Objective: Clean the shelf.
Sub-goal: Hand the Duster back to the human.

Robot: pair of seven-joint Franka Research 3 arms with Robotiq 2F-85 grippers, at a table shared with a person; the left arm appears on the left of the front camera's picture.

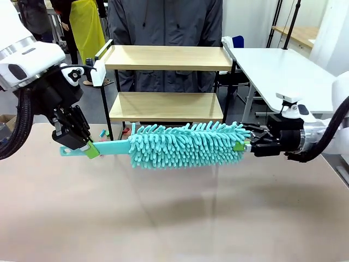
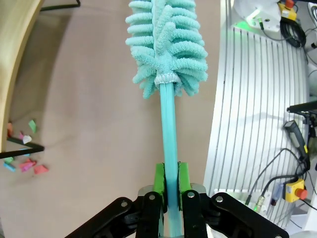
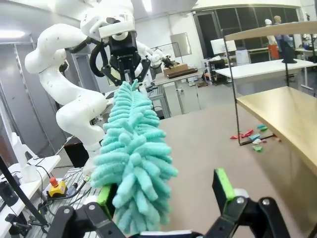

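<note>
The shelf (image 1: pixel 169 57) stands at the table's far edge, both wooden boards bare; its board edge also shows in the left wrist view (image 2: pixel 15 59) and the right wrist view (image 3: pixel 277 109). A teal fluffy duster (image 1: pixel 185 144) hangs level above the table in front of it. My left gripper (image 1: pixel 90 148) (image 2: pixel 171 176) is shut on the duster's thin teal handle (image 2: pixel 168 124). My right gripper (image 1: pixel 242 144) (image 3: pixel 166 191) is open at the duster's fluffy tip (image 3: pixel 131 163), which lies against one green pad (image 3: pixel 106 193) with a wide gap to the other.
Small coloured paper scraps (image 1: pixel 106 132) (image 2: pixel 25 163) (image 3: pixel 252 136) lie on the beige table (image 1: pixel 174 218) by the shelf's foot. A person in a grey jacket (image 1: pixel 163 22) stands behind the shelf. A white table (image 1: pixel 283 65) stands at the right.
</note>
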